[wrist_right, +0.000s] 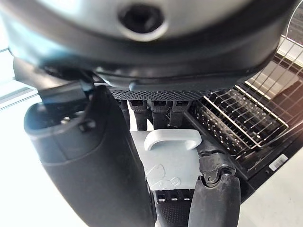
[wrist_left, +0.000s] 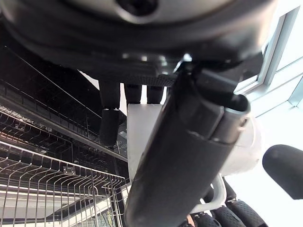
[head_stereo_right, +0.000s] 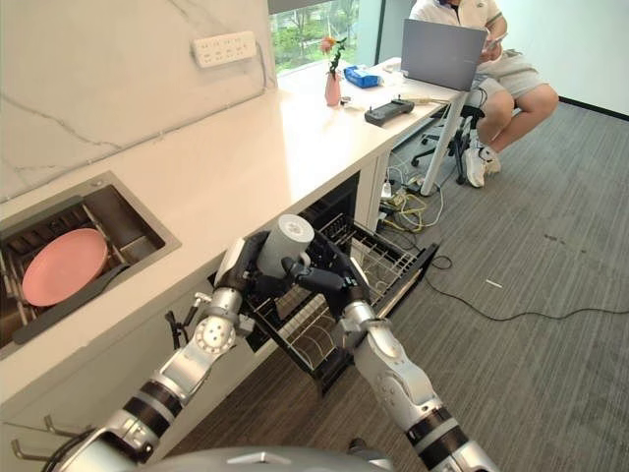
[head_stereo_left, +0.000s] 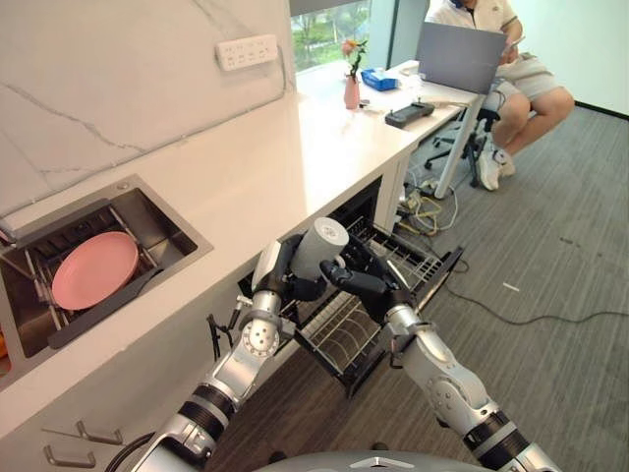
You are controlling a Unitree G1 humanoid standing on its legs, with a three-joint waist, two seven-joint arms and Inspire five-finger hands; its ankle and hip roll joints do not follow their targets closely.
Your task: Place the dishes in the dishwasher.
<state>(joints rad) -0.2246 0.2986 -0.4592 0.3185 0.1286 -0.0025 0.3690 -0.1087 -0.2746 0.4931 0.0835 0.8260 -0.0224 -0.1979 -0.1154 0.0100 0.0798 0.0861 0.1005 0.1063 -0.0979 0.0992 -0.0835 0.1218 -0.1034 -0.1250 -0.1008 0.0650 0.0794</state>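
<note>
A white mug (head_stereo_left: 319, 246) is held above the pulled-out dishwasher rack (head_stereo_left: 378, 305), gripped from one side: the left hand (head_stereo_left: 285, 275) is curled round it, and the right hand (head_stereo_left: 359, 278) is still open beside it (its handle (wrist_right: 171, 138) is seen in the right wrist view). A pink plate (head_stereo_left: 94, 268) is left in the sink (head_stereo_left: 157, 221).

A mug (head_stereo_left: 318, 245) was held in the left hand (head_stereo_left: 278, 270), with the right hand (head_stereo_left: 362, 279) still open beside it, above the pulled-out dishwasher rack (head_stereo_left: 378, 305) that stood out from under the counter (head_stereo_left: 246, 167). To the left a plate (head_stereo_left: 94, 268) lay in the sink (head_stereo_left: 147, 221) set into that counter — behind it rose the wall with a power strip (head_stereo_left: 247, 51). At the counter's far end stood a vase (head_stereo_left: 352, 90), and beyond it a person (head_stereo_left: 511, 69) sat at a laptop (head_stereo_left: 459, 56).
</note>
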